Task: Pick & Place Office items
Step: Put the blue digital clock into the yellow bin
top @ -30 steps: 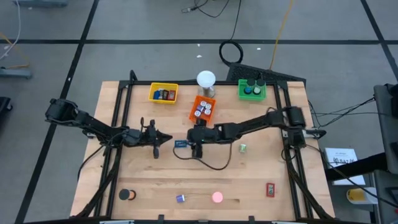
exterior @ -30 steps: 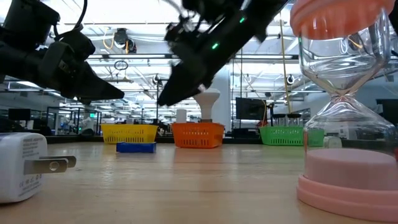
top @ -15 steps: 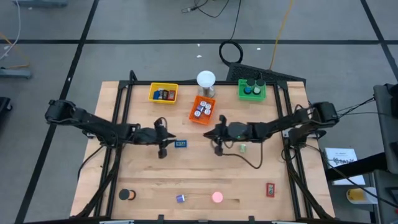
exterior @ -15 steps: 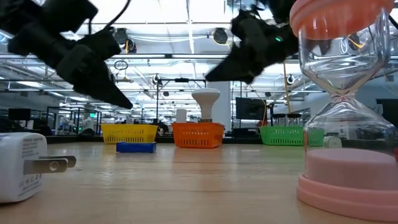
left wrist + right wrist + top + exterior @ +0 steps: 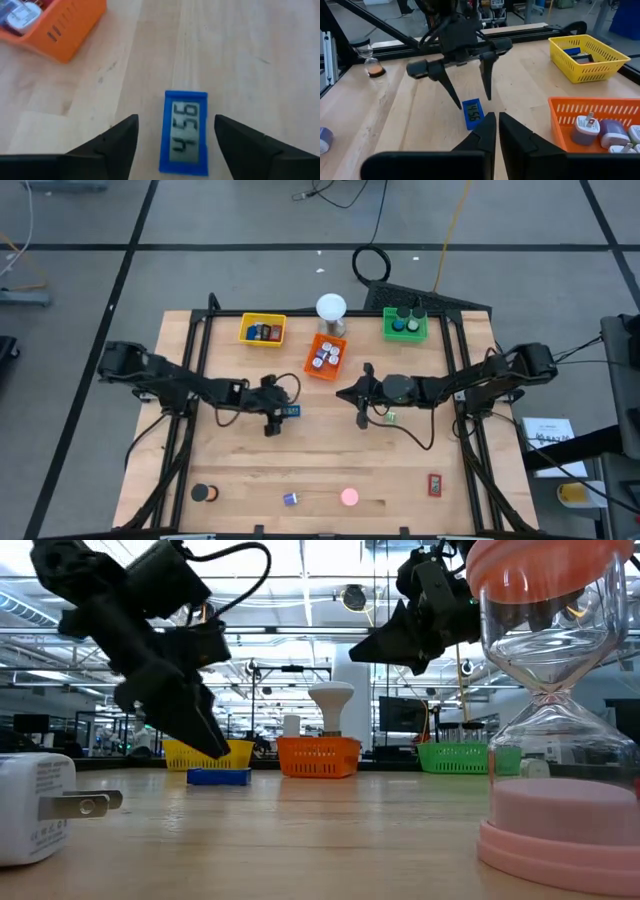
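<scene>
A small blue clock with a grey display (image 5: 186, 131) lies flat on the wooden table (image 5: 230, 470), in front of the orange tray. My left gripper (image 5: 176, 121) hangs open just over it, pointing down, one finger on each side of it and neither touching, as the right wrist view (image 5: 474, 102) shows. My right gripper (image 5: 497, 125) is shut with nothing in it. It hovers to the clock's right (image 5: 344, 393), level, pointing at the left gripper.
At the back stand a yellow tray (image 5: 263, 330), an orange tray (image 5: 325, 356) holding white plugs, a green tray (image 5: 405, 325) and a white lamp (image 5: 331, 308). Loose items: a green piece (image 5: 391, 417), a red one (image 5: 434, 484), a pink hourglass (image 5: 349, 497), a purple-and-white plug (image 5: 290, 499), a black-ended hourglass (image 5: 204, 493).
My left gripper has gone toward the table's right edge and down over the blue clock, and it has opened. My right gripper has drawn back from the clock toward the right edge and risen. The clock has stayed where it was.
</scene>
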{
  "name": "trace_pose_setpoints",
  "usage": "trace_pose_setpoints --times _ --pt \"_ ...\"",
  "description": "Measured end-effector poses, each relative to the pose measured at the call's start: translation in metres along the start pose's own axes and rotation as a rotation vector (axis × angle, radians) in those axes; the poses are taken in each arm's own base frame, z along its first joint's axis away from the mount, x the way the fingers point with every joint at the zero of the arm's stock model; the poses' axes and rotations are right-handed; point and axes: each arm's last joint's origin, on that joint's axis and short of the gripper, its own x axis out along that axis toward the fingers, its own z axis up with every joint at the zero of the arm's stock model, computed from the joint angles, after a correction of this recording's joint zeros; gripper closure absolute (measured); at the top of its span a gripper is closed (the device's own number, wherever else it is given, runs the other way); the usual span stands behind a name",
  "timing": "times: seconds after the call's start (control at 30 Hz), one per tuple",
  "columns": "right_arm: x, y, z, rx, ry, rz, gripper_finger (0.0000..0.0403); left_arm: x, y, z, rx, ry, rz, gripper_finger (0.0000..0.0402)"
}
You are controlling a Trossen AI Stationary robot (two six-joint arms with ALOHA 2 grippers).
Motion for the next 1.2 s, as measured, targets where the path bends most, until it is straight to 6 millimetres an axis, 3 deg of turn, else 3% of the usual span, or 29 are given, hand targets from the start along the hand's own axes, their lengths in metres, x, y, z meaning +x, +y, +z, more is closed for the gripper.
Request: trace_pose_setpoints --times 0.13,0.27,0.47,0.57,0.63,0.83,1.03,1.2 --pt "0.0 0.0 0.001 -0.001 -0.011 0.003 0.04 0.016 0.0 -0.001 0.044 0.058 0.006 0.012" --pt "0.0 0.0 0.001 -0.002 -0.01 0.004 0.0402 0.028 -0.004 0.001 0.055 0.082 -0.042 0.0125" --pt "0.0 0.0 0.001 -0.002 -0.01 0.004 0.0402 0.032 -0.006 0.005 0.053 0.089 -0.056 0.0197" --pt "0.0 0.0 0.001 -0.002 -0.01 0.004 0.0402 0.026 -0.001 0.007 0.049 0.087 -0.047 0.0246" --pt "0.0 0.0 0.001 -0.002 -0.009 0.004 0.0401 0.017 0.008 0.011 0.026 0.073 -0.015 0.0251" --pt "0.0 0.0 0.001 -0.003 -0.006 0.004 0.0402 -0.024 0.057 0.027 -0.156 -0.001 0.135 0.0251" --pt "0.0 0.0 0.001 -0.006 -0.011 0.004 0.0402 -0.074 0.126 0.025 -0.458 -0.125 0.441 0.0251" --pt "0.0 0.001 0.002 -0.008 -0.02 0.005 0.0401 -0.087 0.18 0.017 -0.645 -0.132 0.462 0.0251"
